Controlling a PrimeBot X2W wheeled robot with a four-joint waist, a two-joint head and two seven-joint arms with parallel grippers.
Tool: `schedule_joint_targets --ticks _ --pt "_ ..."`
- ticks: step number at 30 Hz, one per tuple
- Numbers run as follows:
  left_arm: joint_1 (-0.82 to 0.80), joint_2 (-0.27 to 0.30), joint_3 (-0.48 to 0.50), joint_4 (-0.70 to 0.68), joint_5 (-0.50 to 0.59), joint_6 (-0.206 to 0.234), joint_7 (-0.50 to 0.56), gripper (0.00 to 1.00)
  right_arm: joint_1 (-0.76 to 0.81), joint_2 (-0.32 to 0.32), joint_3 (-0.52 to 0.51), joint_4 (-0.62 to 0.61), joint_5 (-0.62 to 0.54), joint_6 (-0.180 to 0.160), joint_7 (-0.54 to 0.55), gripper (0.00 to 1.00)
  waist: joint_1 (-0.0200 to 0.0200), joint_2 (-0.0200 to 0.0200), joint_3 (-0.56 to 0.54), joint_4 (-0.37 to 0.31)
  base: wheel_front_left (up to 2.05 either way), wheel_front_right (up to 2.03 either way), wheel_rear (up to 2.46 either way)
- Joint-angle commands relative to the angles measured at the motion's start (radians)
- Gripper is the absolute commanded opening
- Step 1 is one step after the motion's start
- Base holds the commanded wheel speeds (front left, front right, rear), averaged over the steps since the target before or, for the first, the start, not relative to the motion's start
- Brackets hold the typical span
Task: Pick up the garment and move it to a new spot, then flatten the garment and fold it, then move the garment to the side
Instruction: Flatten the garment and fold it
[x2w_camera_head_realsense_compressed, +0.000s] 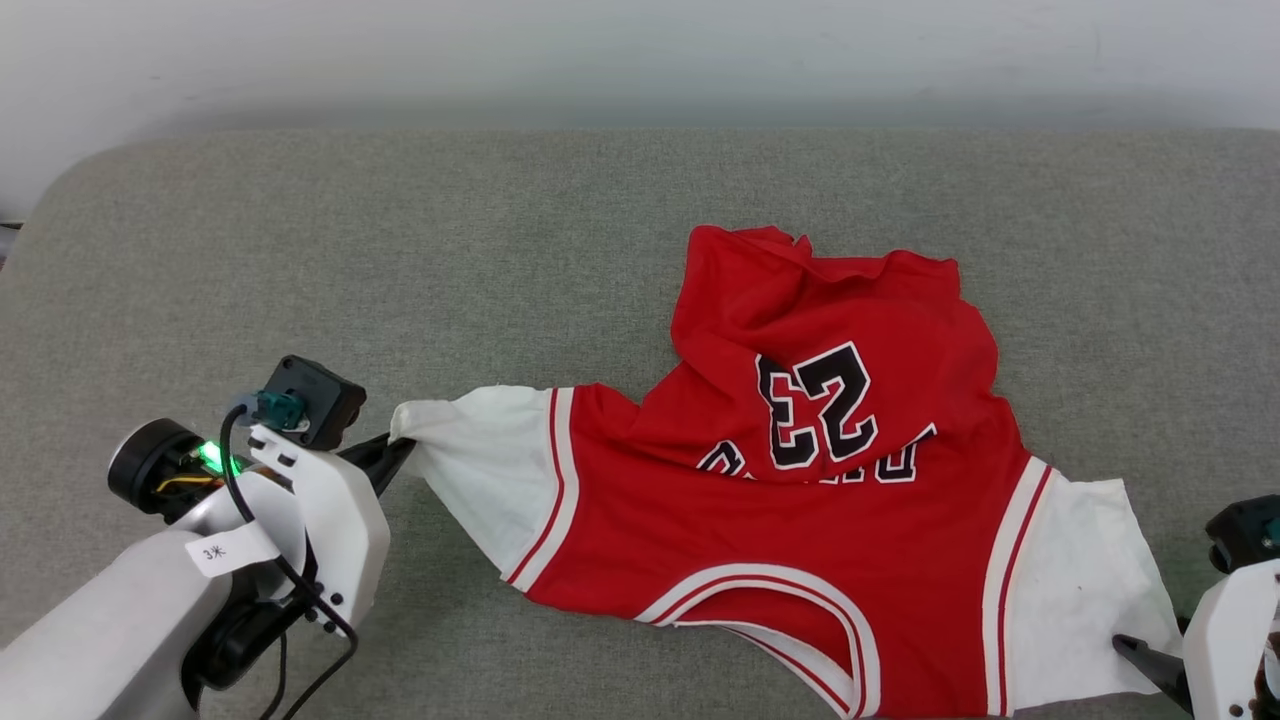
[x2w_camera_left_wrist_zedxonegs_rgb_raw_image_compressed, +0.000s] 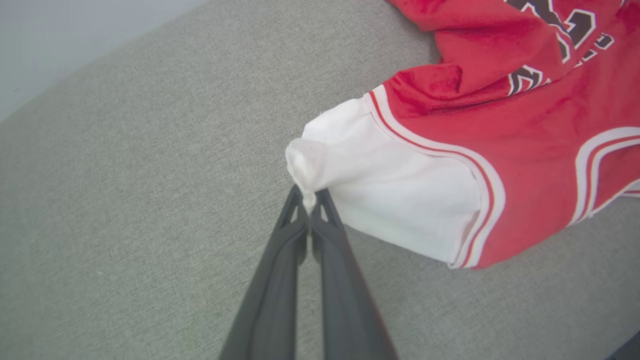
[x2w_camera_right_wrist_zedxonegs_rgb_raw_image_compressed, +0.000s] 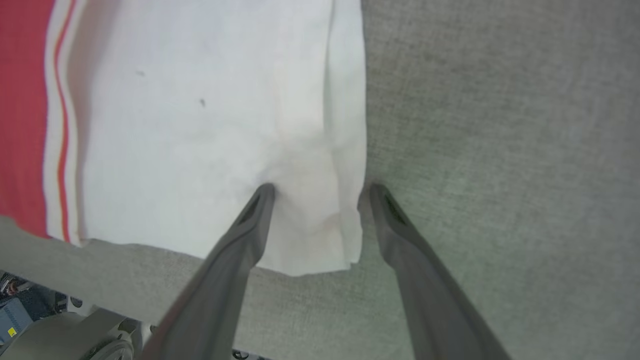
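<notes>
Where the pale left forearm (x2w_camera_head_realsense_compressed: 110, 610) rises from the lower left corner of the head view, the left gripper (x2w_camera_head_realsense_compressed: 398, 447) points toward frame right. Its jaws are pinched tight on the bunched tip of the left-hand sleeve (x2w_camera_head_realsense_compressed: 480, 460), and in the left wrist view the two dark fingers (x2w_camera_left_wrist_zedxonegs_rgb_raw_image_compressed: 280, 260) meet on that white cloth.

One garment (x2w_camera_head_realsense_compressed: 800, 520) lies on the grey bench (x2w_camera_head_realsense_compressed: 300, 250), from the centre to the lower right of the head view. Its long axis runs sleeve to sleeve across the frame. It has two white sleeves and one black number 23 (x2w_camera_head_realsense_compressed: 820, 405), which reads upside down. The striped collar trim (x2w_camera_head_realsense_compressed: 780, 610) faces the bottom edge, and the red body is folded and rumpled toward upper centre.

At the lower right edge lies the right-hand sleeve (x2w_camera_head_realsense_compressed: 1080, 580), flat. There the right gripper (x2w_camera_right_wrist_zedxonegs_rgb_raw_image_compressed: 320, 192) reaches in, pointing toward frame left, jaws spread wide. In the right wrist view one finger (x2w_camera_right_wrist_zedxonegs_rgb_raw_image_compressed: 250, 220) lies over the white sleeve and the other is just beside the hem, over bare bench. Whether the tips press down or hover, I cannot tell.
</notes>
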Motion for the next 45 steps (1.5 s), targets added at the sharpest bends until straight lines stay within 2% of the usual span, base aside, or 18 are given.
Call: schedule_joint_targets --ticks 1,5,6,7,8,16,18,22,26,29,37,45 --pt "-0.011 -0.007 0.0 -0.001 0.003 0.005 -0.008 0.0 0.006 0.038 0.054 0.029 0.016 0.004 0.0 1.0 0.0 -0.0001 0.003 0.002 0.0 0.0 0.0" --pt "-0.004 -0.013 0.002 0.008 -0.002 0.006 -0.019 0.0 -0.006 0.062 0.136 0.092 0.038 0.008 -0.052 1.0 0.0 -0.0001 0.004 -0.002 0.0 0.0 0.0" --pt "0.0 -0.014 0.002 0.01 -0.006 0.003 -0.023 0.0 -0.015 0.064 0.15 0.103 0.044 0.008 -0.067 0.36 0.0 -0.0001 0.003 -0.004 0.0 0.0 0.0" --pt "0.003 -0.016 0.005 0.011 -0.01 0.001 -0.03 0.0 -0.022 0.062 0.166 0.111 0.049 0.008 -0.081 0.02 0.0 -0.0001 0.002 -0.005 0.0 0.0 0.0" --pt "0.007 -0.015 0.006 0.013 -0.013 0.0 -0.034 0.0 -0.029 0.055 0.177 0.114 0.049 0.008 -0.103 0.0 0.0 -0.0001 0.001 -0.007 0.0 0.0 0.0" --pt "0.053 -0.016 0.037 -0.002 -0.051 -0.017 -0.125 0.0 -0.078 -0.022 0.167 0.066 0.084 0.002 -0.288 0.0 0.0 -0.0001 -0.055 -0.025 0.0 0.0 0.0" --pt "0.072 0.003 0.061 -0.039 -0.055 -0.019 -0.182 0.0 -0.058 -0.045 0.122 0.02 0.103 0.002 -0.356 0.0 0.0 -0.0001 -0.095 -0.033 0.0 0.0 0.0" --pt "0.075 0.013 0.086 -0.083 -0.05 -0.015 -0.237 0.0 -0.04 -0.057 0.057 -0.052 0.125 0.002 -0.397 0.0 0.0 -0.0001 -0.128 -0.039 0.0 0.0 0.0" --pt "0.051 0.008 0.113 -0.135 -0.018 0.01 -0.3 0.0 -0.027 -0.053 -0.035 -0.141 0.121 0.002 -0.43 0.0 0.0 -0.0001 -0.15 -0.047 0.0 0.0 0.0" --pt "0.037 -0.001 0.142 -0.177 -0.009 0.032 -0.341 0.0 -0.019 -0.041 -0.116 -0.209 0.085 0.002 -0.442 0.0 0.0 -0.0001 -0.162 -0.051 0.0 0.0 0.0" --pt "-0.047 -0.032 0.21 -0.263 0.065 0.12 -0.425 0.0 -0.062 0.068 -0.33 -0.411 -0.004 0.002 -0.433 0.0 0.0 -0.0001 -0.187 -0.051 0.0 0.0 0.0" --pt "-0.175 -0.077 0.228 -0.268 0.129 0.159 -0.436 0.0 -0.151 0.173 -0.418 -0.557 -0.075 0.002 -0.367 0.0 0.0 -0.0001 -0.195 -0.044 0.0 0.0 0.0"
